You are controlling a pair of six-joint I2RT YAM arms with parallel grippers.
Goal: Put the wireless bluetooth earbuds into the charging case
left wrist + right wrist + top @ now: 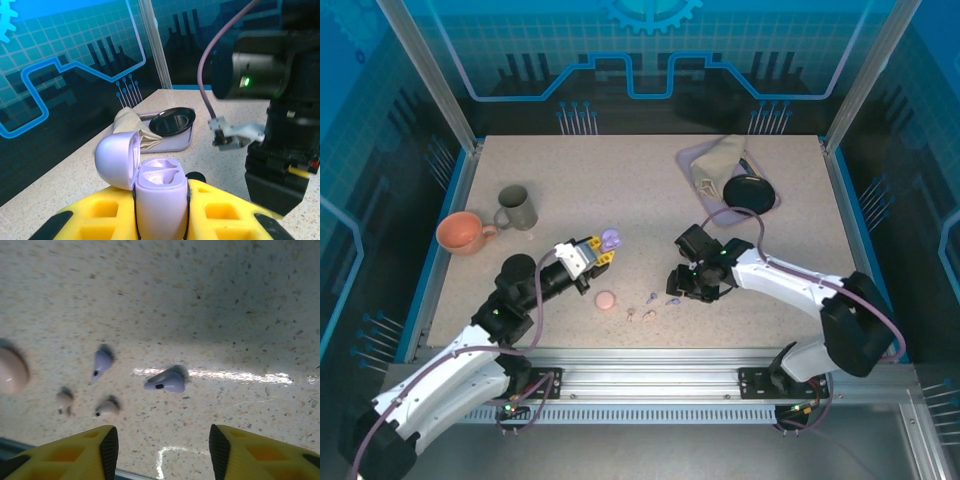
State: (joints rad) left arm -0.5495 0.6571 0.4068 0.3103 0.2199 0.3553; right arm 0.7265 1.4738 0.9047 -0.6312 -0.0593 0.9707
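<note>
My left gripper is shut on a lavender charging case. The case's lid is swung open and both wells are bare. On the table in front of my right gripper lie small earbuds: a lavender one closest, a second lavender one, and two pale pink ones. The right gripper hovers just above the table, open, with only bare table between its fingers.
A closed pale pink case lies left of the earbuds. A lavender tray at the back right holds a beige cloth and a black round object. A grey mug and an orange cup stand at the left.
</note>
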